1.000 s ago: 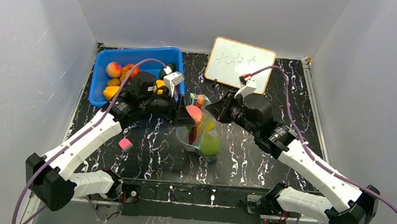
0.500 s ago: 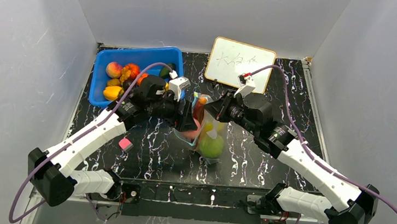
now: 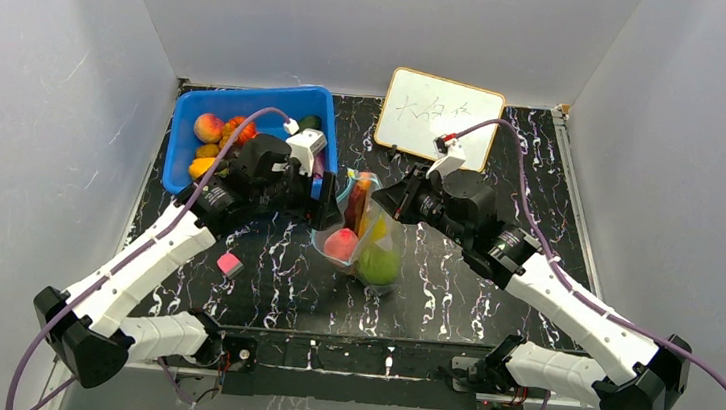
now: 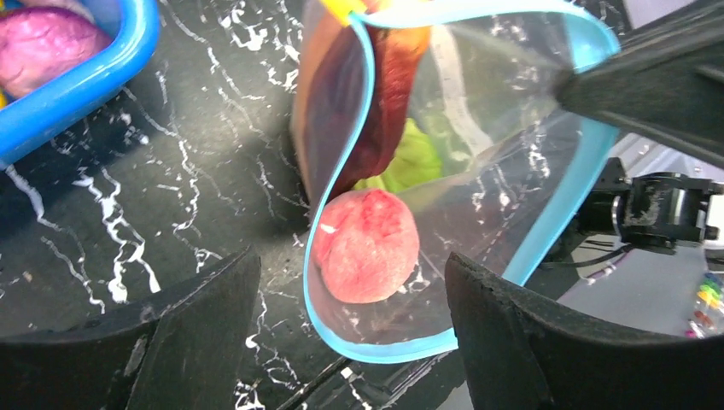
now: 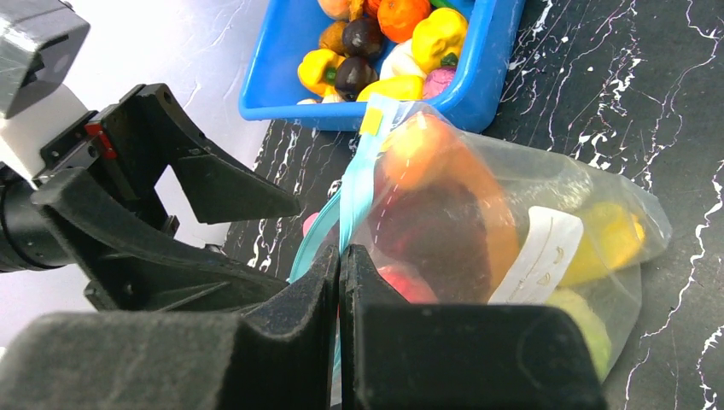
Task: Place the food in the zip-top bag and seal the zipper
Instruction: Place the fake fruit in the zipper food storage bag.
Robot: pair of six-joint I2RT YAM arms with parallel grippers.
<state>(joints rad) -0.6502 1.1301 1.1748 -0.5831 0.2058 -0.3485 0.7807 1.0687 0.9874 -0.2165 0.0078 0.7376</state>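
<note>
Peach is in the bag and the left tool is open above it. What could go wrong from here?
1. The peach lies just inside the zipper of the zip-top bag; it could roll out or block sealing.
2. The right tool pinches the zipper at one spot only, so the loaded bag may slip or sag.
3. The open left tool hangs near the rim and could snag it when fetching more food from the blue bin.

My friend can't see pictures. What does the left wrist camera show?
A clear crinkly plastic zip-top bag with a blue-teal strip gapes open, a round pink-red toy peach lying inside near a green toy fruit. The left pincer is open and empty, facing it. A blue plastic bin shows top left, on the black marbled table.
</note>
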